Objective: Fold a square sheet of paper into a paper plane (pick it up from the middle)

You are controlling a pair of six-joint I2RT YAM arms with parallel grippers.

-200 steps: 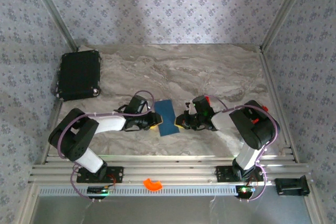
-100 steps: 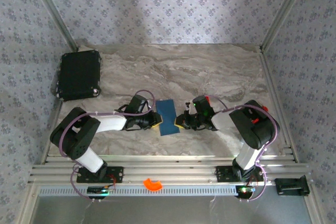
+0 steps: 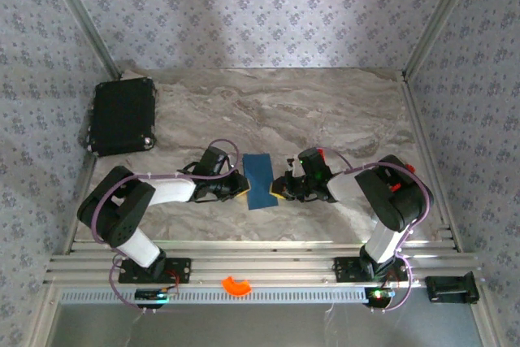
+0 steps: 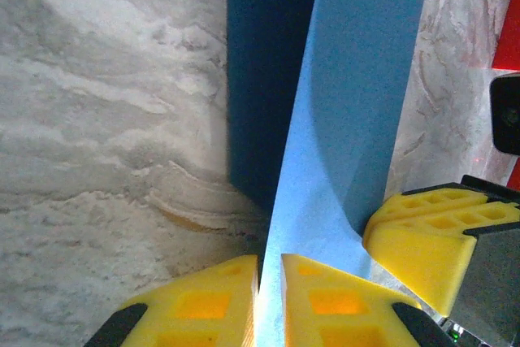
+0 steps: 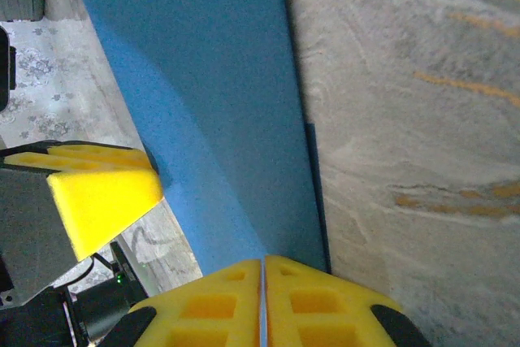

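The square sheet of paper (image 3: pixel 260 181) is dark blue and folded into a narrow upright rectangle between the two arms. My left gripper's jaws are still slightly open around its left edge. In the left wrist view the sheet (image 4: pixel 357 119) runs up from between the yellow fingers of that gripper (image 4: pixel 270 282). My right gripper (image 3: pixel 279 188) holds the opposite edge. In the right wrist view its jaws (image 5: pixel 262 282) are pressed together on the sheet (image 5: pixel 203 103). Each wrist view shows the other arm's yellow fingers (image 4: pixel 431 233) (image 5: pixel 97 193) across the paper.
A black case (image 3: pixel 122 116) lies at the table's far left. An orange curved piece (image 3: pixel 236 285) rests on the rail at the near edge. Marble tabletop (image 3: pixel 325 111) stretches behind the paper, with patterned walls around it.
My left gripper's jaws have narrowed around the sheet's left edge. The sheet and both arms have barely shifted.
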